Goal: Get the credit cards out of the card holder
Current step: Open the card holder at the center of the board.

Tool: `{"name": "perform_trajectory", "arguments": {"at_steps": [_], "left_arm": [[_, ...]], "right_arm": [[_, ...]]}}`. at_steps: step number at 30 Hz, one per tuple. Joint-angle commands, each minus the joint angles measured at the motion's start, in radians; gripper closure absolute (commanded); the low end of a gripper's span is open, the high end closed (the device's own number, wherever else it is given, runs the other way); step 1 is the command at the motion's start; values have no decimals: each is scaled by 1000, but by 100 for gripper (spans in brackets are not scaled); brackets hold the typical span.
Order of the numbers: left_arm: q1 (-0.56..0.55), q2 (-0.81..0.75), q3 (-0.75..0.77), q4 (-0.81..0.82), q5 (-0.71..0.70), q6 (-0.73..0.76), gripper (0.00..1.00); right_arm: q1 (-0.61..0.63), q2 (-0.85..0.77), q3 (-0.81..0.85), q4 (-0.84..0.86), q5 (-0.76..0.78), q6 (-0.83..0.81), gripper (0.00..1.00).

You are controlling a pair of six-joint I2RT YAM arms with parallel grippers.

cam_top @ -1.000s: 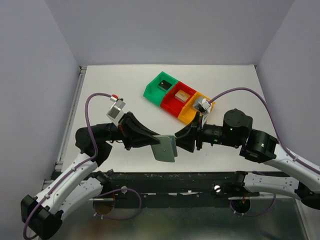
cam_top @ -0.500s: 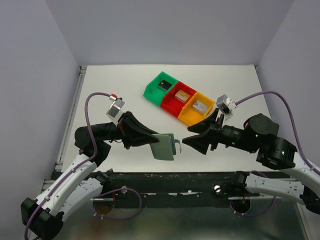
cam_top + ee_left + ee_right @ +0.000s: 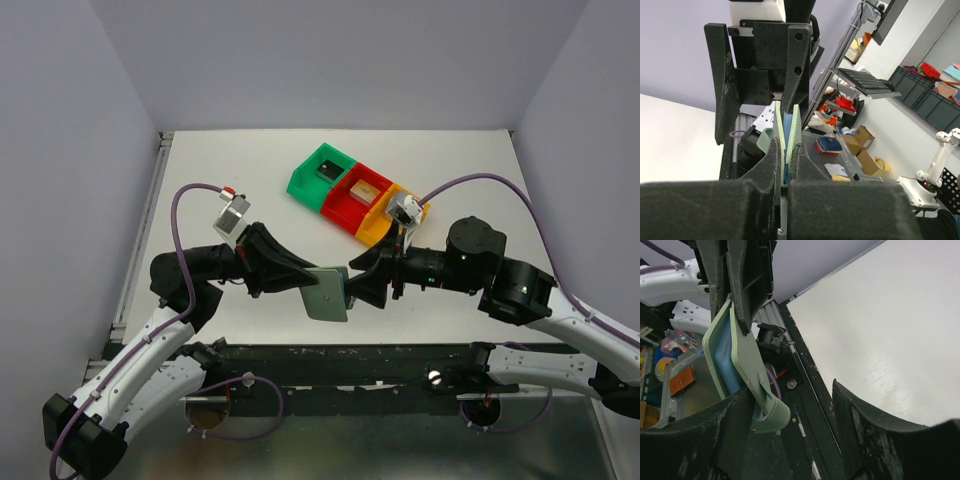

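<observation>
top view: the left gripper (image 3: 306,282) was clamped tight on the card holder (image 3: 328,293), keeping it off the table (image 3: 230,170) between the two arms. the right gripper (image 3: 358,285) had its jaws spread wide, right at the holder's free edge. farther back, a black card (image 3: 327,170) lay in the green bin (image 3: 305,182) and a tan card (image 3: 364,188) in the red bin (image 3: 345,208). the orange bin (image 3: 378,232) was largely hidden by the right wrist, so its contents could not be told.

left wrist view: the holder stood edge-on, pinched between the closed fingers (image 3: 767,165). its two panels were slightly parted, with a blue strip (image 3: 787,121) between them; whether card or lining, i could not tell.

right wrist view: the holder hung beside the wide gap, close to the finger on the view's left (image 3: 695,440), and was not gripped.

the step looked like a late reach into the slots. the next move would call for lining the right jaws up on one panel or on any card edge, then closing gently.
</observation>
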Motion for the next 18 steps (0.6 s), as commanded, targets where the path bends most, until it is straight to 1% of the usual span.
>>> {"name": "perform_trajectory", "arguments": {"at_steps": [1,9,12,14,16,17,18], "left_arm": [[5,-18,15,34,16,4,100],[5,2,2,57,-8,5,100],[3,6,2,61,-21,7,100],[3,5,2,47,-31,18,100],[3,-5,-1,4,-50,50,99],[6,-14,-1,-30,-62,76,94],[6,-27,-1,-92,-77,105,85]], "right_arm": [[1,16,36,33,-44,4,30],[1,76,33,78,-165,30,35],[1,96,30,94,-188,43,39],[1,107,28,105,-202,51,47],[1,115,28,108,-207,57,58],[1,116,28,108,-207,59,64],[1,116,27,107,-204,60,68]]}}
